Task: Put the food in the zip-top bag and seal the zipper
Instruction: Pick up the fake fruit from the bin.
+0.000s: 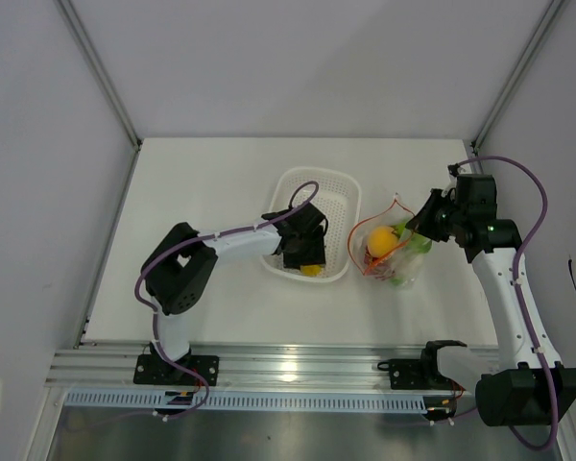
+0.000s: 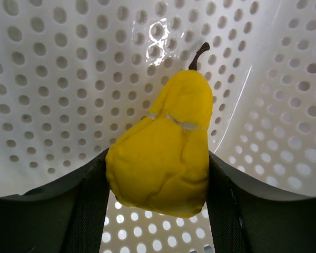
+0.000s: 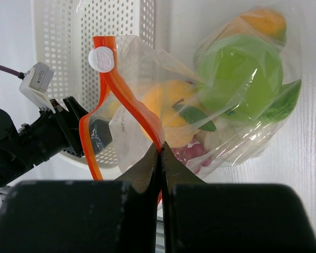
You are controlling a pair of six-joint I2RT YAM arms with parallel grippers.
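Observation:
My left gripper (image 1: 307, 261) is down in the white basket (image 1: 341, 192), shut on a yellow toy pear (image 2: 163, 150) with a dark stem; the pear (image 1: 311, 270) shows below the gripper from above. The clear zip-top bag (image 1: 394, 252) lies right of the basket and holds a green apple (image 3: 242, 74), an orange-yellow fruit (image 3: 166, 100), red grapes (image 3: 195, 153) and something white. My right gripper (image 3: 160, 153) is shut on the bag's orange-red zipper strip (image 3: 124, 89) and holds the mouth open and raised; it also shows from above (image 1: 415, 225). A white slider (image 3: 100, 58) sits on the strip.
The white perforated basket (image 3: 79, 47) stands close beside the bag's open mouth. The left arm's gripper body (image 3: 37, 139) shows through the bag, at the basket. White walls enclose the table on three sides.

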